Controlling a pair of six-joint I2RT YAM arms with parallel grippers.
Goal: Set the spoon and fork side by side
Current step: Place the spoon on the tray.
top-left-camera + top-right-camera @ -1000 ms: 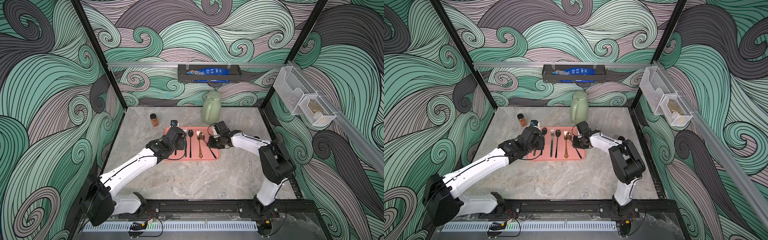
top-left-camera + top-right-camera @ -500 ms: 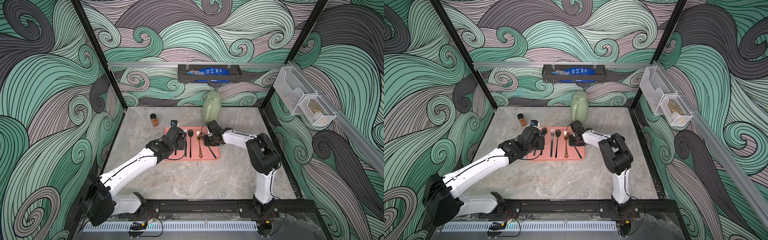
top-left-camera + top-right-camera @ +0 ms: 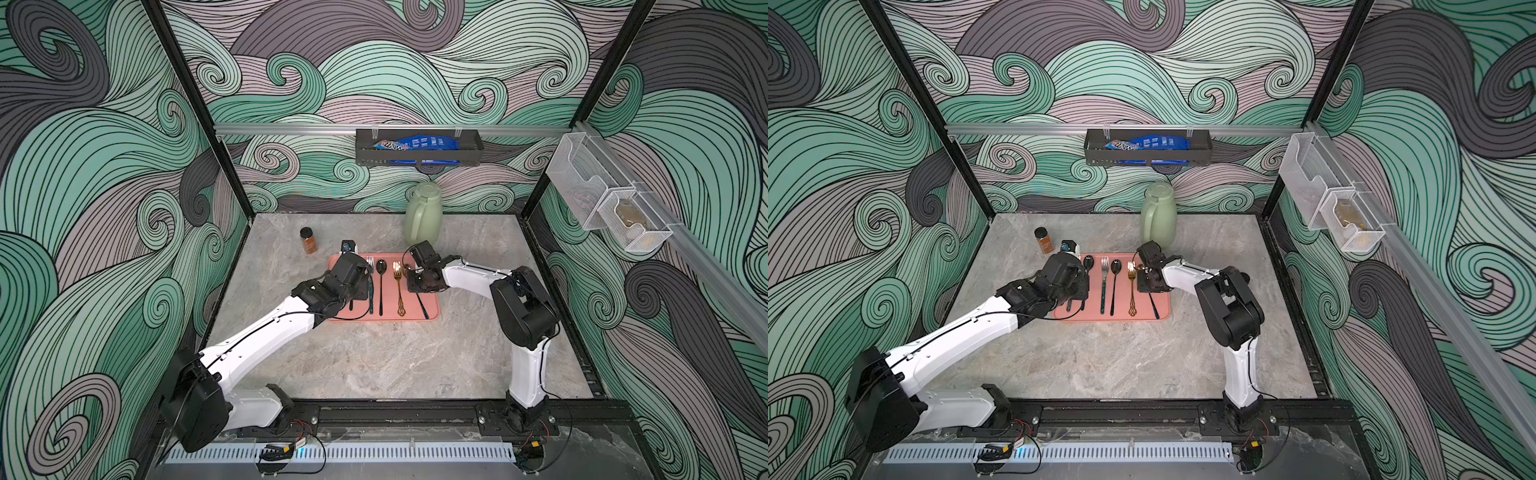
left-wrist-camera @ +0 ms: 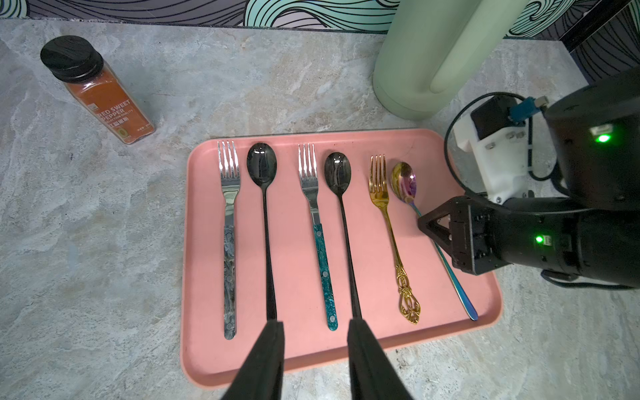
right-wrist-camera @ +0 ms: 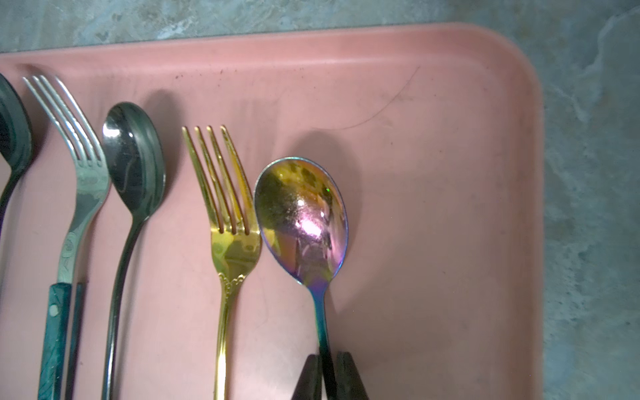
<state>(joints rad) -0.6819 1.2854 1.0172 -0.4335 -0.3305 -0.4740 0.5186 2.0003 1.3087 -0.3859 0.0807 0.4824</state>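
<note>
Spoon [image 5: 301, 221], iridescent: on the tray [image 5: 450, 173], bowl just ahead of my right claw [image 5: 327, 358] and close beside the head of the fork [image 5: 235, 242]; the handle slants away from it.
Left claw [image 4: 315, 360]: part open, empty, over the tray's near edge. The handle ends of two black spoons [image 4: 337, 173] lie just ahead of its fingers. Parked, I judge, so as not to obstruct.
Fork, gold: just left of my right claw, lying straight.
Right claw: narrow, pinching the spoon's handle behind the bowl, presumably to swing it parallel to the fork.
</note>
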